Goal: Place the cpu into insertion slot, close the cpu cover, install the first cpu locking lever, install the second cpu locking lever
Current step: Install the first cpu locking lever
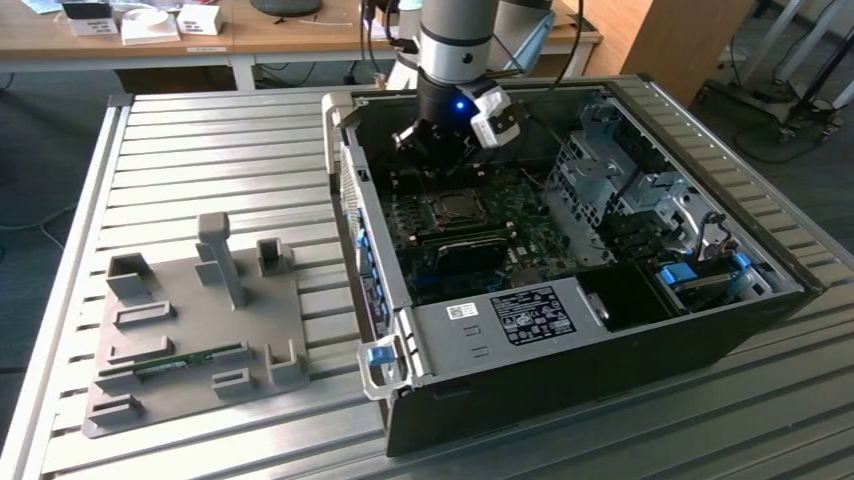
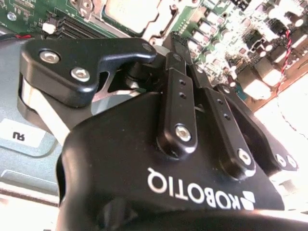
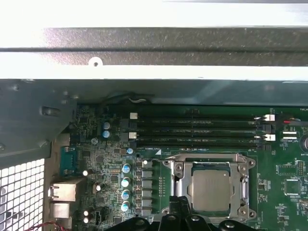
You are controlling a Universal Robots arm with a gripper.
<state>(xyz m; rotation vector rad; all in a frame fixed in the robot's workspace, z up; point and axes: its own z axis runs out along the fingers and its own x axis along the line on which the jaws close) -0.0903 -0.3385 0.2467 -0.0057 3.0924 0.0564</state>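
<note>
The cpu (image 3: 210,190), a silvery-grey square, lies flat in the insertion slot (image 1: 451,210) on the green board inside the open computer case. The cpu cover (image 3: 182,185), a silvery frame, lies down around it, and the chip shows through its window. In the second wrist view the cpu (image 2: 129,10) sits just beyond the fingertips. My gripper (image 3: 180,208) hovers right beside the socket's edge, fingers together with nothing between them. In the exterior view the gripper (image 1: 424,150) hangs above the board, just behind the socket. I cannot make out how the locking levers stand.
Long black memory slots (image 3: 192,130) run beside the socket, with the case's metal wall (image 3: 144,43) beyond them. A grey drive cage (image 1: 607,185) fills the case on the exterior view's right. A labelled metal box (image 1: 527,315) sits at the front. A grey fixture plate (image 1: 194,330) lies on the slatted table.
</note>
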